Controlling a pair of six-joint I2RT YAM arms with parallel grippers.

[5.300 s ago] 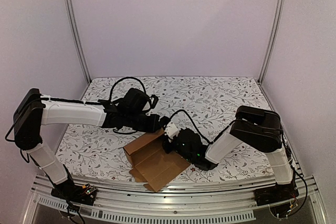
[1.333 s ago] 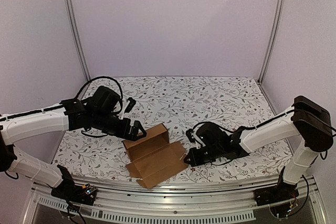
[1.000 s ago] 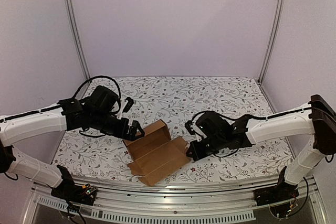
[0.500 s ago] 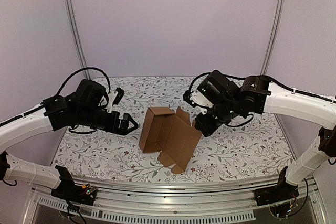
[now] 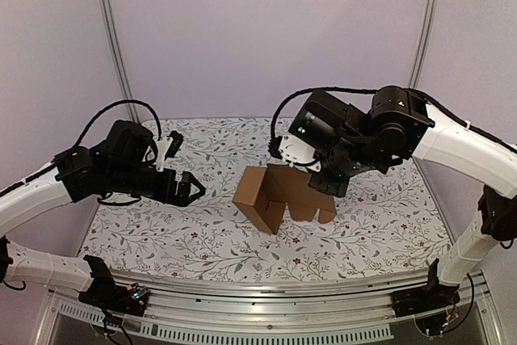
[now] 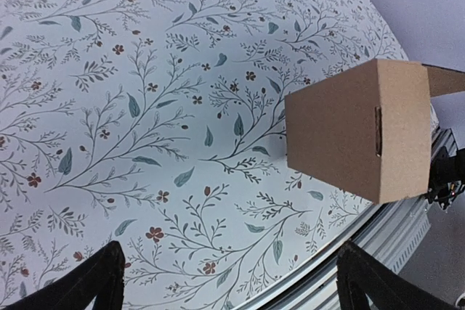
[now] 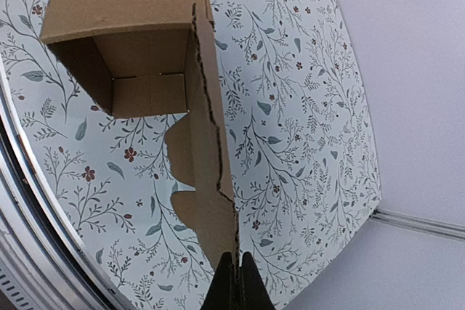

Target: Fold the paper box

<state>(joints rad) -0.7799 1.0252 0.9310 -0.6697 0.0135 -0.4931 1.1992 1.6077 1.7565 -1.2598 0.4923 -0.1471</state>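
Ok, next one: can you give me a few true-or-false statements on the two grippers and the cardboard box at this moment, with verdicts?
1. The right gripper is shut on the edge of a flap of the plain brown cardboard box. True.
2. The left gripper is clamped on the box. False: it is open and stands apart from the box, off to its left.
3. The box lies as a flat sheet. False: it is partly folded, with walls forming an open hollow, and is tipped up on edge.
4. The table has a cover printed with leaves and flowers. True.
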